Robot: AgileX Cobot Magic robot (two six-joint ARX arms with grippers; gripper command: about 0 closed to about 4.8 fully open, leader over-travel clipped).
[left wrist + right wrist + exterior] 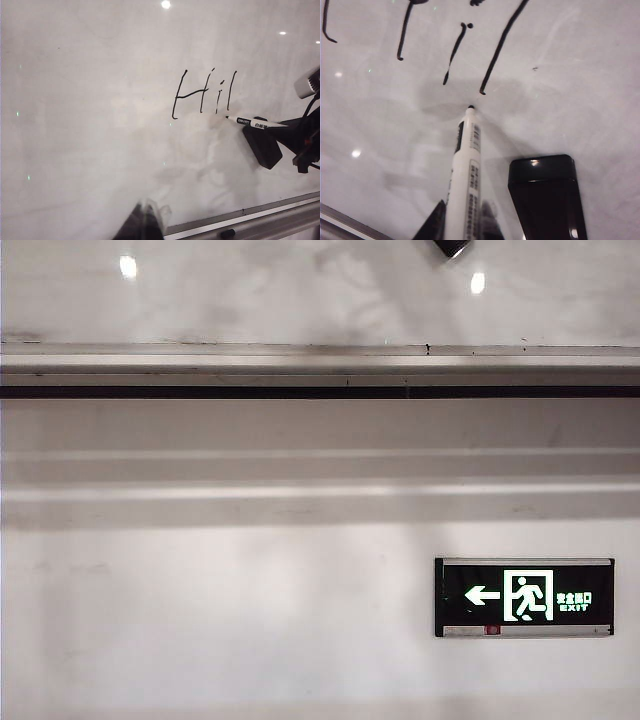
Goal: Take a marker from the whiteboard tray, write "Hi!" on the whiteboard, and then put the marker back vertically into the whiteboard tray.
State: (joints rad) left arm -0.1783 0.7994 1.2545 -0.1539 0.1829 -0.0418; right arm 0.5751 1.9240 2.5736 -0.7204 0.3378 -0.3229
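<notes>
The whiteboard (90,110) carries black writing (202,95): an "H", an "i" and a long upright stroke. My right gripper (265,134) is shut on the marker (252,122), a white barrel with its cap off. In the right wrist view the marker (465,175) points at the whiteboard (580,75) between my right gripper's (487,215) black fingers (545,200). Its tip sits at the board just under the lower end of the long stroke (500,47). My left gripper (144,220) is shut and holds nothing, low near the whiteboard tray (280,215).
In the exterior view the whiteboard tray (320,368) runs across below the whiteboard (300,290), with pale wall mouldings (300,490) and an exit sign (524,597) beneath. The lower end of a black block on the whiteboard shows at the top edge. A small black piece (227,233) lies in the tray.
</notes>
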